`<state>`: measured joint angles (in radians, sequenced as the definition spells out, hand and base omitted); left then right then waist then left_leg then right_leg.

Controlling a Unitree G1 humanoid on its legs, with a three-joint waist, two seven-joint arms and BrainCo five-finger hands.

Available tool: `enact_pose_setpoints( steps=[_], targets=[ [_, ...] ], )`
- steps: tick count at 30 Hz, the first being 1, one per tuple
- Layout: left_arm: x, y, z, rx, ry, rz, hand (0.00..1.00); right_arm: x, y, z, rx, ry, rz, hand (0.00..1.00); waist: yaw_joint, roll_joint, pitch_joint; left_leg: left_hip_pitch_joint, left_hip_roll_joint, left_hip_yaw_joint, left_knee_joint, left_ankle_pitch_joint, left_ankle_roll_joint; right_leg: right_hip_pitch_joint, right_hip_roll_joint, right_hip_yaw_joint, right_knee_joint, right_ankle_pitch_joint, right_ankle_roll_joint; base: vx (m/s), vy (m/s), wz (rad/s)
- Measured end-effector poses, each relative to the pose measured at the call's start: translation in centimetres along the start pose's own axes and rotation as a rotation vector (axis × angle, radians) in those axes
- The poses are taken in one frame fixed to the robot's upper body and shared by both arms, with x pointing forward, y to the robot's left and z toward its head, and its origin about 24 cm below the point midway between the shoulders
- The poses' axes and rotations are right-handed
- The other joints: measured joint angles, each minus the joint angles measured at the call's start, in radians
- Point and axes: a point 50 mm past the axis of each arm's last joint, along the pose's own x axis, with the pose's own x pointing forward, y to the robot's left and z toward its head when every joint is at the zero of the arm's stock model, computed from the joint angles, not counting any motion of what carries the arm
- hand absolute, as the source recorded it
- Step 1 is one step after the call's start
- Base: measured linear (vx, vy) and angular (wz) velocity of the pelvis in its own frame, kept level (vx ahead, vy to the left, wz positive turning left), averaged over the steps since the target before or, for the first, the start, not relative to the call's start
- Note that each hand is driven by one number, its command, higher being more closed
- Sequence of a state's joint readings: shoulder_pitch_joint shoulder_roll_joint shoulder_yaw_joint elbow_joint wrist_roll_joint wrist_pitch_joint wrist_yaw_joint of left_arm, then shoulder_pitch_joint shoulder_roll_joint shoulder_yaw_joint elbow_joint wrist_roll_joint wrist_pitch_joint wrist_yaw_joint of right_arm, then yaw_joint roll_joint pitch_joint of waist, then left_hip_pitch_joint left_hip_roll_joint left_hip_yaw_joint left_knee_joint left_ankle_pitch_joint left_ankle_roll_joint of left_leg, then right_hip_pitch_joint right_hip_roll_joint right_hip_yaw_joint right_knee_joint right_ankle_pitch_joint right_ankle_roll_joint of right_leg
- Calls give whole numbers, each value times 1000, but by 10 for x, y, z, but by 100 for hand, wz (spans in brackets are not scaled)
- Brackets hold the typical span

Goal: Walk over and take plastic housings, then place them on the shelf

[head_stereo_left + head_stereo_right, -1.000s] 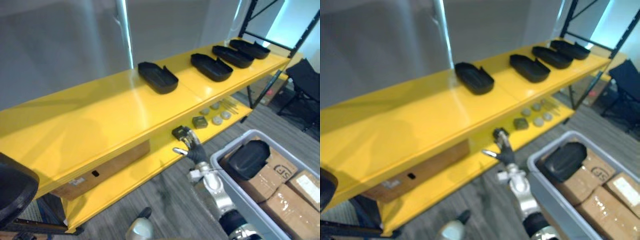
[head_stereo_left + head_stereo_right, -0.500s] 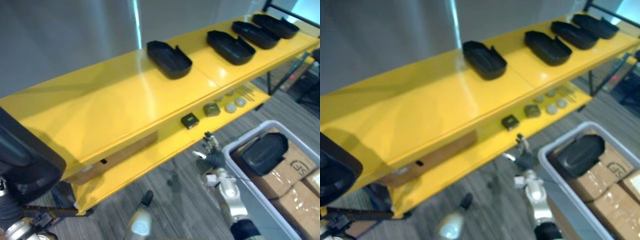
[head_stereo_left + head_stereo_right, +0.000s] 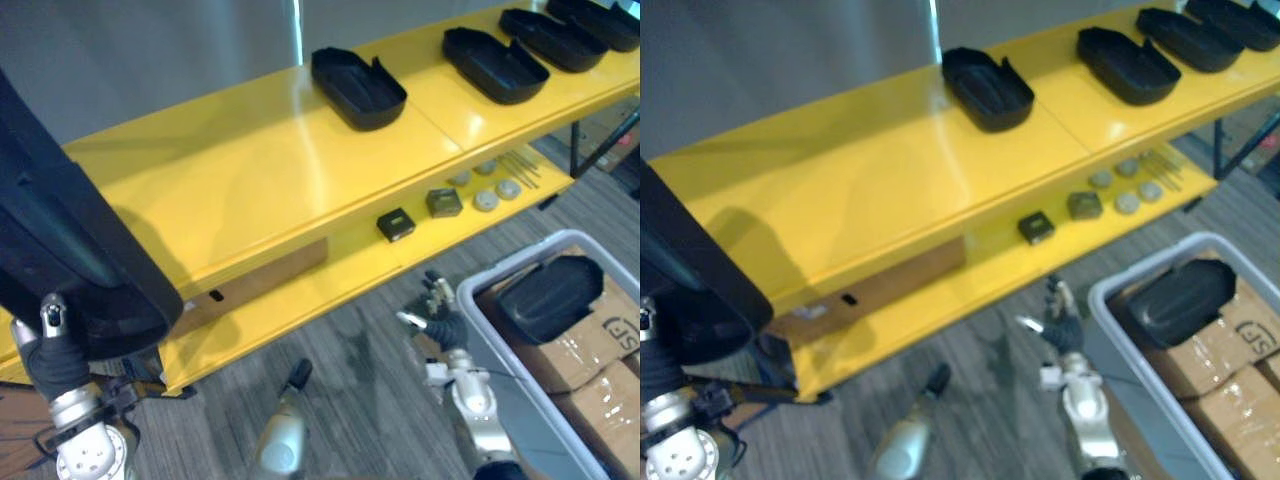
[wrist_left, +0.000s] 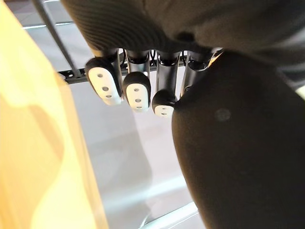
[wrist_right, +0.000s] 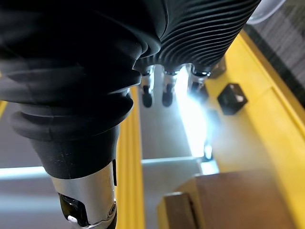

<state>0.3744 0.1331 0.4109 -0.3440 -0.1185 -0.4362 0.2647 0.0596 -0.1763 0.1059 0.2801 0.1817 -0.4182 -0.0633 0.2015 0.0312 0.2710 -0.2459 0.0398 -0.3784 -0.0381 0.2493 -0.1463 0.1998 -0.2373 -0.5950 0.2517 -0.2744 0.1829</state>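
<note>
A large black plastic housing (image 3: 60, 240) is raised at the near left, over the left end of the yellow shelf (image 3: 230, 190), with the left hand (image 4: 136, 90) clamped on its edge. Four more housings (image 3: 358, 88) lie further right along the shelf. The right hand (image 3: 440, 318) hangs relaxed and empty by the grey bin (image 3: 500, 275) at the near right. Held by one edge, the bulky housing could slip, catch the shelf's front lip, or land overhanging the left end and tip off.

The plastic housings (image 3: 358, 88) are black, the shelf (image 3: 240, 190) glossy yellow, the bin (image 3: 515, 268) pale grey, its boxes (image 3: 610, 335) brown.
</note>
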Motion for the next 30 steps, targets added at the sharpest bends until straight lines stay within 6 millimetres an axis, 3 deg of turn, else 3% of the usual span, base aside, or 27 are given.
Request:
enact_pose_setpoints(
  steps=[6, 10, 13, 15, 17, 18, 19, 20, 21, 22, 23, 24, 27, 29, 30],
  targets=[
    [0, 0, 1, 3, -4, -4, 100, 3, 6, 3, -15, -25, 19, 0, 2, 3, 25, 0, -19, 2, 9, -6, 10, 8, -15, -6, 5, -4, 5, -17, 12, 4],
    [2, -2, 3, -2, -26, -41, 100, 9, 12, 9, -36, -54, -15, 0, 5, -20, 48, 0, -42, 24, 17, -12, 18, 10, -43, -3, 3, -3, 5, 23, 16, -1],
    [3, -12, 7, -29, -46, -113, 100, 13, 4, 12, -29, -73, -129, 0, -1, -35, 58, 0, -83, 61, 79, -50, 30, 13, -93, 32, 39, 26, -1, 62, 67, -15],
    [5, -18, 13, -43, -78, -147, 100, 13, -1, 13, -15, -75, -177, 0, -12, -33, 60, 2, -86, 82, 125, -91, 41, 1, -106, 61, 85, 48, -27, 21, 91, -30],
    [10, -20, 21, -36, -123, -184, 100, 12, -10, 14, -6, -76, -227, 0, -26, -31, 61, 23, -59, 152, 148, -130, 46, -80, -136, 145, 235, 104, -112, -17, 112, -55],
    [12, -19, 22, -30, -133, -192, 100, 11, -11, 13, -6, -73, -234, 0, -27, -33, 62, 30, -48, 181, 144, -137, 49, -108, -145, 169, 274, 126, -138, -17, 125, -59],
    [16, -19, 24, -20, -151, -203, 100, 9, -12, 11, 7, -66, -250, 0, -31, -52, 66, 41, -45, 231, 164, -160, 58, -147, -172, 203, 314, 161, -157, 46, 172, -48],
    [19, -18, 26, -9, -167, -213, 100, 8, -13, 11, 14, -68, -261, 0, -50, -70, 76, -12, -56, 304, 357, -236, 112, -167, -199, 220, 353, 178, -158, 106, 258, -61],
    [20, -18, 27, 4, -174, -220, 100, 5, -21, 14, -2, -81, -277, 0, -66, -23, 81, -48, -11, 366, 540, -405, 126, -191, -196, 248, 432, 205, -154, 110, 241, -50],
    [24, -18, 28, 8, -180, -217, 100, 5, -22, 13, 6, -77, -289, 0, -68, -30, 83, -46, -14, 376, 543, -412, 130, -215, -203, 271, 450, 223, -149, 78, 176, -47],
    [28, -19, 28, 2, -187, -195, 100, 8, -19, 15, 11, -86, -271, 0, -77, -29, 81, -45, -9, 370, 493, -407, 136, -246, -176, 285, 402, 160, -124, 32, 102, -46],
    [31, -20, 29, -17, -195, -154, 100, 14, -16, 20, 14, -112, -243, 0, -71, -26, 83, -34, 6, 364, 416, -383, 131, -285, -119, 294, 314, 103, -125, 22, 86, -45],
    [39, -20, 26, -42, -182, -80, 100, 23, -17, 32, 19, -165, -228, 0, -71, -13, 87, 7, 6, 310, 234, -257, 109, -316, -28, 307, 87, 97, -117, -26, 64, -21],
    [42, -24, 22, -58, -172, -68, 100, 22, -17, 36, 21, -184, -224, 0, -76, -12, 87, 7, -8, 295, 207, -233, 107, -315, -12, 356, 23, 100, -114, 5, -54, 40],
    [43, -29, 19, -70, -163, -72, 100, 16, -17, 37, 17, -187, -219, 0, -96, -15, 85, 7, -35, 249, 200, -225, 98, -287, 1, 394, -9, 99, -113, 34, -174, 115]
  ],
)
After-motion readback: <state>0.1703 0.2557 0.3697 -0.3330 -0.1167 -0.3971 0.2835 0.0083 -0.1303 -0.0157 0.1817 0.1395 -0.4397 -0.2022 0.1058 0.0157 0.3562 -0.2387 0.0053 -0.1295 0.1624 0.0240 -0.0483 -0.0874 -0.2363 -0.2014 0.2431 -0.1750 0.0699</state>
